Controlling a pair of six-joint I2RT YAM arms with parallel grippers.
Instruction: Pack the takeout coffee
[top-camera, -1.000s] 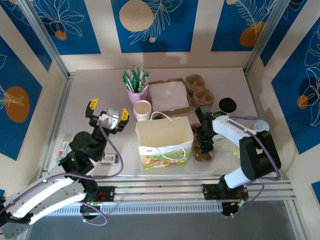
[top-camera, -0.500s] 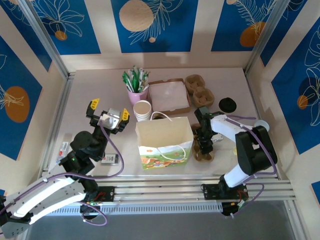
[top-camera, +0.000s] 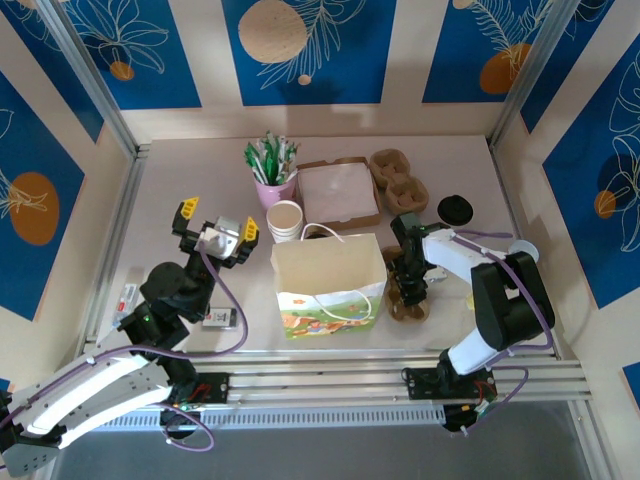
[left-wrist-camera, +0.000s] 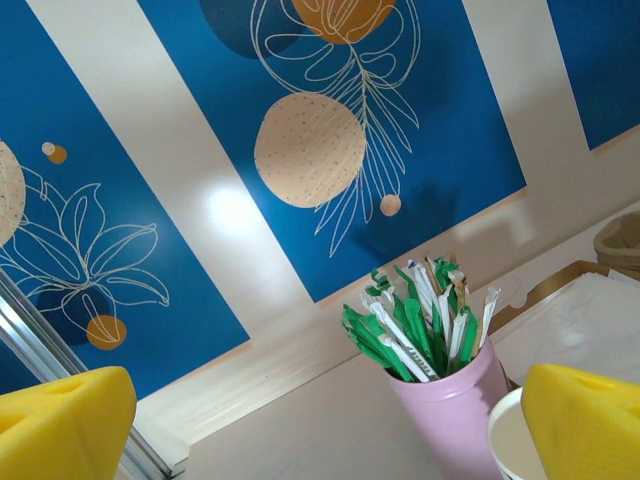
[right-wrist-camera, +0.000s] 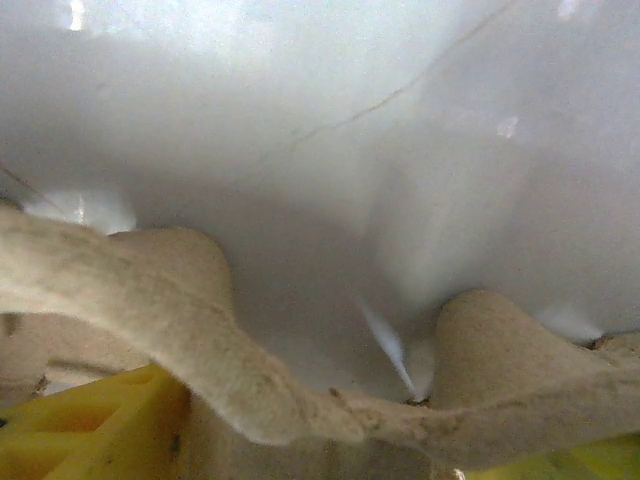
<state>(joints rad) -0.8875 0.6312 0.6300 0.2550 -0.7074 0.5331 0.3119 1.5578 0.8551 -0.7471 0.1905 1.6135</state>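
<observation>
A loose round black lid lies flat at the back right of the table. My right gripper (top-camera: 408, 283) is well in front of it, pointing down onto a brown cardboard cup carrier (top-camera: 408, 308) beside a paper bag (top-camera: 330, 285). In the right wrist view its yellow fingers (right-wrist-camera: 90, 425) stand apart on either side of the carrier's ridge (right-wrist-camera: 250, 390), against a white surface. My left gripper (top-camera: 217, 220) hangs open and empty above the table's left side.
A pink cup of green-white sticks (left-wrist-camera: 440, 350) and a stack of lidless cream cups (top-camera: 284, 220) stand behind the bag. A flat brown box (top-camera: 338, 192) and a second cardboard carrier (top-camera: 398, 180) lie at the back. Small packets (top-camera: 218, 317) lie at the left.
The right gripper's jaws have narrowed over the carrier and its arm has shifted slightly. The left arm has not moved.
</observation>
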